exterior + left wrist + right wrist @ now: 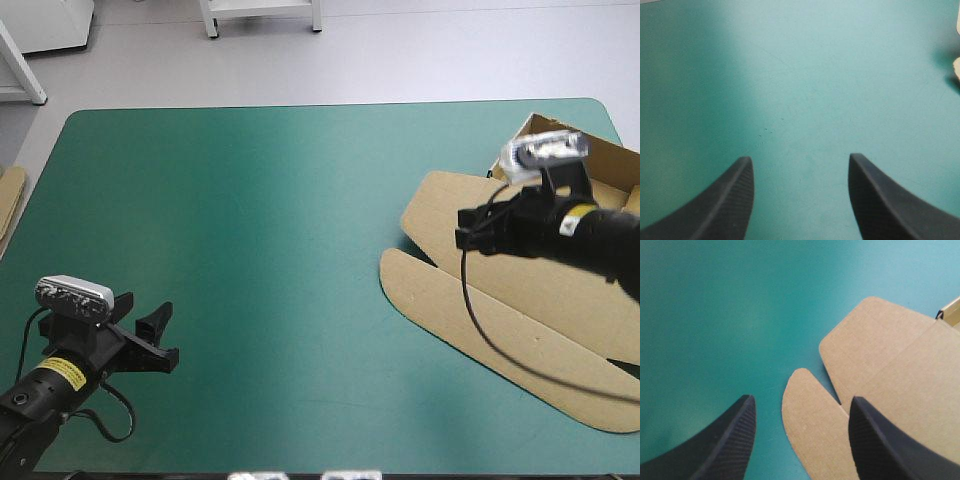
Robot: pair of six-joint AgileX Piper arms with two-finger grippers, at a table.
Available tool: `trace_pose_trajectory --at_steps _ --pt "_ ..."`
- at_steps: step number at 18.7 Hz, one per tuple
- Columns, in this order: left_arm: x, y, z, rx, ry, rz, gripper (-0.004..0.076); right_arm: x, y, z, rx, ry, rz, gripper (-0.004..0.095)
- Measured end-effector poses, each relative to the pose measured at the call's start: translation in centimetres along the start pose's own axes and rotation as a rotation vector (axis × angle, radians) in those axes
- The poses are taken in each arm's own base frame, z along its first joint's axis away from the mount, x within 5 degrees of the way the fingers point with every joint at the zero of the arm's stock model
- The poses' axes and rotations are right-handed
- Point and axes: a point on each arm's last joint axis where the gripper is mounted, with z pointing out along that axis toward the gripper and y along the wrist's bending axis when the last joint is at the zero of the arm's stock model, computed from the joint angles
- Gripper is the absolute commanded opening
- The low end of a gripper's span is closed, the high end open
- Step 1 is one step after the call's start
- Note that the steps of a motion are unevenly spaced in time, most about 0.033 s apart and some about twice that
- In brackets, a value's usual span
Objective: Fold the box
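Note:
The brown box [520,300] lies at the table's right side. Its tray part with raised walls [610,165] is at the far right, and its lid lies flat with two rounded flaps reaching toward the table's middle. My right gripper [472,226] hovers over the lid's flap end, open; in the right wrist view the right gripper [801,400] has the rounded flaps of the box [890,370] under and ahead of it, nothing held. My left gripper [163,338] is open near the front left corner. In the left wrist view the left gripper [800,162] faces bare teal-green cover.
An edge of more brown board [8,205] shows at the table's left edge. The teal-green cover [280,220] stretches between the two arms. A sliver of the box [957,70] shows far ahead of the left gripper.

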Motion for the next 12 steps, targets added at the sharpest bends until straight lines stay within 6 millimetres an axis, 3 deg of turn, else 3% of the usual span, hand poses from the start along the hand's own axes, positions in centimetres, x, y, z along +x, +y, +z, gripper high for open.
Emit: trace_pose_trajectory --at_steps 2,3,4,6,7,9,12 --pt "0.0 0.0 0.0 0.0 0.001 0.0 0.0384 3.1 0.3 0.2 -0.028 -0.026 0.009 0.0409" --pt "0.0 0.0 0.0 0.001 0.003 -0.002 0.0364 6.1 0.4 0.0 -0.054 -0.045 0.023 0.0372" --pt "0.0 0.0 0.0 0.003 0.004 -0.004 0.0323 7.2 0.4 -0.2 -0.06 -0.056 0.024 0.0272" --pt "0.0 0.0 0.0 0.005 0.004 -0.007 0.0197 10.8 -0.1 0.5 -0.065 -0.054 0.015 0.0045" --pt "0.0 -0.1 0.0 0.007 0.004 -0.009 0.0107 12.1 -0.2 0.8 -0.068 -0.055 0.002 -0.0015" --pt "0.0 -0.1 0.0 0.007 0.004 -0.009 -0.0007 13.6 -0.4 1.3 -0.077 -0.057 -0.022 -0.0012" --pt "0.0 -0.1 0.0 0.007 0.004 -0.009 -0.0008 13.8 -0.4 1.5 -0.08 -0.084 -0.05 -0.0013"
